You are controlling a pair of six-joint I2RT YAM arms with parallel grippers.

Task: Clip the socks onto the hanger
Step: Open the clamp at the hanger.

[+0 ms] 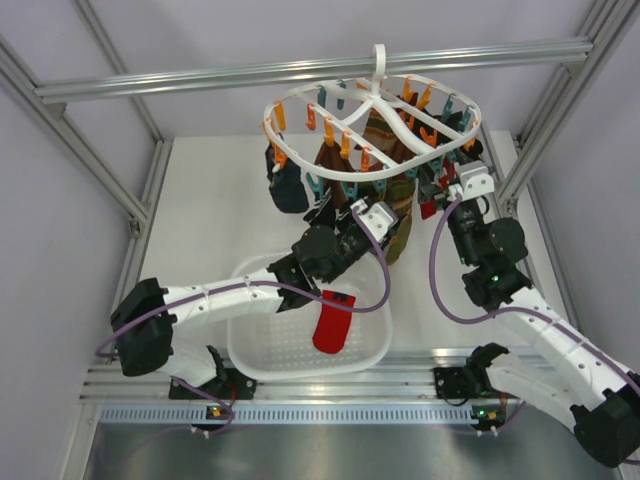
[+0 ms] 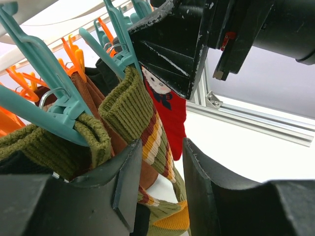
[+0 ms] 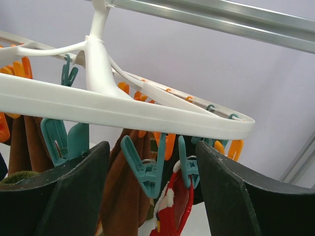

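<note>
The white hanger (image 1: 377, 92) hangs from the top rail, and its ring shows in the right wrist view (image 3: 123, 110). One red sock (image 1: 428, 208) hangs from a teal clip (image 3: 189, 167) at the ring's right side, and it also shows in the right wrist view (image 3: 177, 211) and the left wrist view (image 2: 170, 110). The other red sock (image 1: 333, 320) lies in the basket. My right gripper (image 1: 447, 182) (image 3: 153, 147) is open around that clip and a free teal clip (image 3: 147, 169). My left gripper (image 1: 340, 208) (image 2: 161, 147) is open just under the hanger, beside the hanging striped socks.
Brown-green striped socks (image 1: 395, 225) (image 2: 133, 103) and dark socks (image 1: 288, 185) hang clipped on the hanger. A white perforated basket (image 1: 240, 340) stands at the near middle of the table. Aluminium frame posts stand at both sides.
</note>
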